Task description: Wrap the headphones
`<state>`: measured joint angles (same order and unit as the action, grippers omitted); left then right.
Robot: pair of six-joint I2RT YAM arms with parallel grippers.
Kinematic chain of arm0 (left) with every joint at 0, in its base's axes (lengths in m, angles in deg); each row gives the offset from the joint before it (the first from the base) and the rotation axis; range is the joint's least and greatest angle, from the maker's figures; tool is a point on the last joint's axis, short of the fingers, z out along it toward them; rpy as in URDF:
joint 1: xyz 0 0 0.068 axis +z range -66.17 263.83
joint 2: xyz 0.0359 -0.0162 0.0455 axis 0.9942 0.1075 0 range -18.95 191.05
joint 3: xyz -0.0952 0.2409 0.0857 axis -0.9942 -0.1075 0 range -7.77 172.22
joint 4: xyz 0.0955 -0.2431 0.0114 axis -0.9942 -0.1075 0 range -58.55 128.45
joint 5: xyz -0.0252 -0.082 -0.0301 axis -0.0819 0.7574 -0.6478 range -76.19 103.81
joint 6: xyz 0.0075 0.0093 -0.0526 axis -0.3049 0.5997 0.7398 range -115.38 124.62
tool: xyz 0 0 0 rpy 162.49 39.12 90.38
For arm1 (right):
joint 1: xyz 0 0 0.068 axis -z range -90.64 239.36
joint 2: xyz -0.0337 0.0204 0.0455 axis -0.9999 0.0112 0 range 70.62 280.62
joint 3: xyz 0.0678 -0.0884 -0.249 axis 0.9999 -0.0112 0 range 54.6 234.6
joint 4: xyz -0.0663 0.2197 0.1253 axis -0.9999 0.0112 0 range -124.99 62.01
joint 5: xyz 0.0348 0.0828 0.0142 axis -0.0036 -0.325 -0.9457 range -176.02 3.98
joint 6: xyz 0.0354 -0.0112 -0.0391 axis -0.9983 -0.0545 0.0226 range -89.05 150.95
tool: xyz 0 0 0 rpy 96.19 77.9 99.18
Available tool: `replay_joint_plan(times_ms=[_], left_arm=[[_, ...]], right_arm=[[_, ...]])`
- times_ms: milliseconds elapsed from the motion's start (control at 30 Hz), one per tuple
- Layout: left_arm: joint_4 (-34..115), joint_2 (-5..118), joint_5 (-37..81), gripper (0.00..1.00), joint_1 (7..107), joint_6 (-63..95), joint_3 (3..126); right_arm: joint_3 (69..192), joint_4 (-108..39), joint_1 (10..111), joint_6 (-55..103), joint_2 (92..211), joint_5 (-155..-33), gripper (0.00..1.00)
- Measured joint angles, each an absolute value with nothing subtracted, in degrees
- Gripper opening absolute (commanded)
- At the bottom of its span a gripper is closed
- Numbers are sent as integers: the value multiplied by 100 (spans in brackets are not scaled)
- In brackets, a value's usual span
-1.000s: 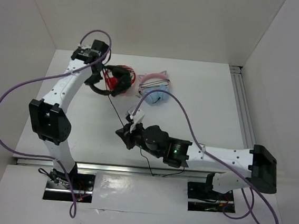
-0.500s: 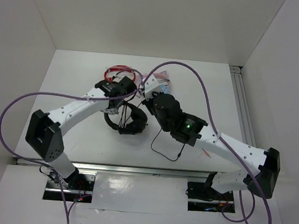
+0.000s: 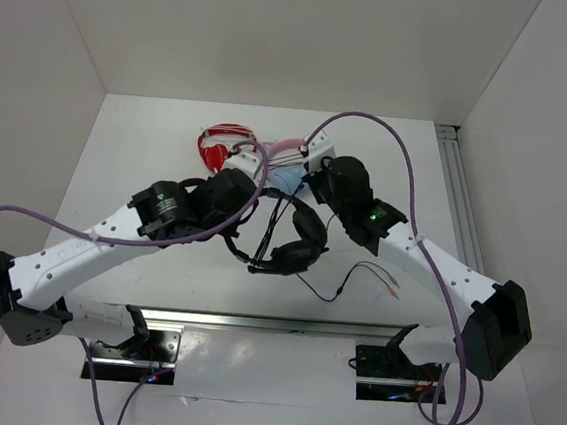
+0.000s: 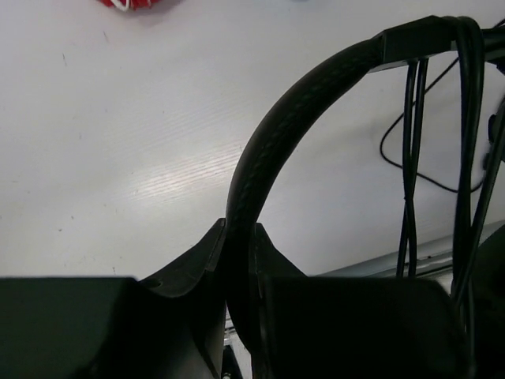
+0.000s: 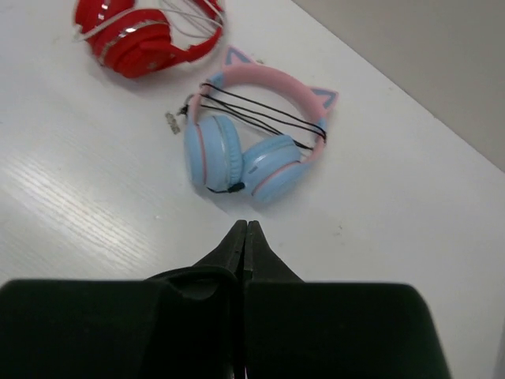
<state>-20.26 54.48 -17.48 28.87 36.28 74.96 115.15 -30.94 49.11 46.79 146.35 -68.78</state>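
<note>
Overhead, shows headphones (image 3: 298,246) just right of left gripper (image 3: 243,194), below right gripper (image 3: 310,167). From left wrist only, jaws clamped on headband (image 4: 268,150), cable (image 4: 410,158) hanging right. From right wrist only, fingertips pressed together, holding thin cable, cat-ear headphones (image 5: 252,150) ahead

The headphones (image 4: 272,146) are finished in matt black, their band covered in a finely grained, leather-like skin. The white tabletop (image 4: 118,158) is faintly grained with a soft sheen. Glossy plastic is seen on the red headphones (image 5: 130,43) and the cat-ear headphones (image 5: 215,154).
</note>
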Motion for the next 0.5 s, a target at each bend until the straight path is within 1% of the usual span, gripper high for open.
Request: replay_joint_plan(times_ms=[133, 200, 233, 267, 300, 333, 400, 500], left_arm=[[-2241, 5262, -1665, 0, 2828, 3572, 8025], [-2413, 5251, -1628, 0, 2830, 3458, 8270], [-2496, 5251, -1595, 0, 2828, 3419, 8397], [-2590, 5251, -1532, 0, 2821, 3333, 8526], [-2708, 5251, -1451, 0, 2800, 3287, 8668], [-2811, 5238, -1352, 0, 2749, 3261, 8821], [-2940, 5227, -1245, 0, 2671, 3259, 9120], [-3056, 5238, -1132, 0, 2660, 3360, 9544]], right_arm=[[11474, -3354, 5331, 4598, 14726, -8450, 0], [11537, -3522, 5420, 4493, 14884, -9289, 4], [11546, -3701, 5449, 4393, 14984, -9678, 9], [11544, -3872, 5466, 4299, 15085, -9953, 12], [11502, -4156, 5499, 4130, 15244, -10273, 18], [11461, -4344, 5514, 3988, 15347, -10439, 26], [11148, -5242, 5499, 3481, 15658, -10858, 37], [10569, -6521, 5296, 2779, 16193, -11204, 40]])
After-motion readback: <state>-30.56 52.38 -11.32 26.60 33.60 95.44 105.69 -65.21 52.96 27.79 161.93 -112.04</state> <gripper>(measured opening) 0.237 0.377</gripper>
